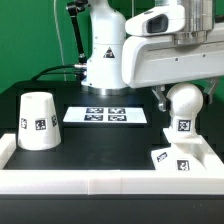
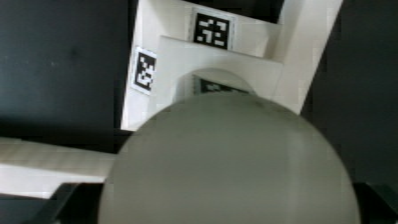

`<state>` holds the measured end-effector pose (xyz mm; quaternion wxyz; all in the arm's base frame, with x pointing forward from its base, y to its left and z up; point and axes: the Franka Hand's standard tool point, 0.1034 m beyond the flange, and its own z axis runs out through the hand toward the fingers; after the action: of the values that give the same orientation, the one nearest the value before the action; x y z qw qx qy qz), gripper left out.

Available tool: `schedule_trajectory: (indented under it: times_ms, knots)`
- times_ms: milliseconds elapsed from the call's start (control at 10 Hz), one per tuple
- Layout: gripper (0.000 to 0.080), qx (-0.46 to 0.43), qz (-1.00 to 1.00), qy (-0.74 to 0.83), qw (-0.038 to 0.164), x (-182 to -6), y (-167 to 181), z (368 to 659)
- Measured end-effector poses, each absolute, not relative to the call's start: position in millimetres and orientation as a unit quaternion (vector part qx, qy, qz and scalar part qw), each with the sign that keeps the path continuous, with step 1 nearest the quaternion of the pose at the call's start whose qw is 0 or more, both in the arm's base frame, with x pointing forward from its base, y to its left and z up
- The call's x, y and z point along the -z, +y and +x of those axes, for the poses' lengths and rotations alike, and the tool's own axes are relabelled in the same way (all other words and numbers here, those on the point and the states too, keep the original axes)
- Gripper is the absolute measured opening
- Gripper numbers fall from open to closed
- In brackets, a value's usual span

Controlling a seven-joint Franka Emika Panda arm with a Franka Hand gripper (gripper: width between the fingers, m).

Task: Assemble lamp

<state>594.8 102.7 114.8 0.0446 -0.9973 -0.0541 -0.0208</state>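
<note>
My gripper (image 1: 182, 92) is shut on the ball-shaped bulb (image 1: 183, 104) at the exterior view's right. It holds the bulb upright, tagged stem down, in the low square base (image 1: 180, 158). In the wrist view the bulb (image 2: 222, 160) fills the foreground between my dark fingers (image 2: 68, 205). The base (image 2: 231, 65) with its tags lies beyond it. The cup-like shade (image 1: 38, 120) stands wide end down at the exterior view's left, far from the gripper.
The marker board (image 1: 105, 115) lies flat at the table's middle, in front of the arm's pedestal (image 1: 105, 70). A white rail (image 1: 100, 183) runs along the table's front edge and turns up at the left corner (image 1: 5, 150).
</note>
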Motion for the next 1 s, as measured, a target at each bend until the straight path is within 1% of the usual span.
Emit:
schedule_trajectory:
  times_ms: [200,1000]
  knots:
    - [0.0576,0.015,-0.997,0.068,0.045,-114.2,100.1,594.5]
    - [0.0577,0.004,-0.953,0.298,0.053,-113.4,98.1,595.4]
